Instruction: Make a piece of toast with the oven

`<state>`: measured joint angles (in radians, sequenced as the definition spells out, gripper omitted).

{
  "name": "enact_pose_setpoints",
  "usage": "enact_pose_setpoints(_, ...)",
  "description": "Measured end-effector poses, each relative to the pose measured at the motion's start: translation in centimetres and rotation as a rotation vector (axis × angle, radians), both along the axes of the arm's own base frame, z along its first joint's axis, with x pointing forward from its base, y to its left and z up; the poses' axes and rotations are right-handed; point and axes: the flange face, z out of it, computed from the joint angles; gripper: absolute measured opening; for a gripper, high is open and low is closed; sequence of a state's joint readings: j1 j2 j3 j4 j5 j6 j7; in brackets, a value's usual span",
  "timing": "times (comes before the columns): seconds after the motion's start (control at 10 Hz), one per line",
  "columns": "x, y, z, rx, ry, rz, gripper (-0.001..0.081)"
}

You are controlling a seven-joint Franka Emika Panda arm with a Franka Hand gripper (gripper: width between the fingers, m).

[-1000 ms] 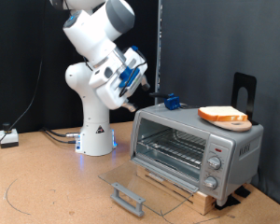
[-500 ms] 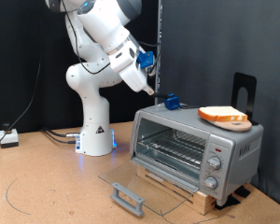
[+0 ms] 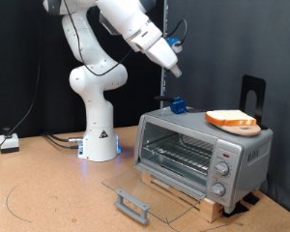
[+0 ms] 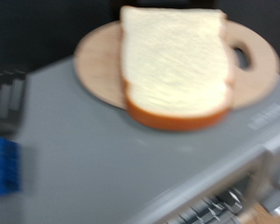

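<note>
Exterior and wrist views of one white robot arm (image 3: 92, 72) on a brown worktop (image 3: 48, 188). One silver-grey oven (image 3: 205, 155) stands at the exterior view's right on a low wooden base; its glass door (image 3: 145, 193) is dropped fully open and lies flat towards the exterior view's bottom, grey handle outermost, exposing one wire rack (image 3: 179, 150). Two knobs (image 3: 220, 170) run down the front panel at the right; no lettering on the oven can be read in either view. On the oven roof sits one round light wooden plate (image 4: 98, 65) with a handle hole, carrying one piece of toast (image 3: 231, 120), pale face up, crust orange-brown, lying within the roof's edges. One small blue object (image 3: 178, 103) rests near the roof's far left corner. The end effector (image 3: 172, 68) hangs in open air above and left of the oven, well apart from the toast, touching nothing; whether its fingers are spread or pressed together cannot be told. Bare worktop surrounds the open door.
</note>
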<state>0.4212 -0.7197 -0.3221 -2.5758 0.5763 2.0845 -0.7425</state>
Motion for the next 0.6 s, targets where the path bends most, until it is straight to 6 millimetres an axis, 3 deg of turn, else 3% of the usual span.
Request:
enact_pose_setpoints(0.3, -2.8, 2.8, 2.0, -0.007, 0.053, 0.076, 0.0807)
enact_pose_setpoints(0.6, -3.8, 3.3, 2.1, -0.027, 0.054, 0.106, 0.0807)
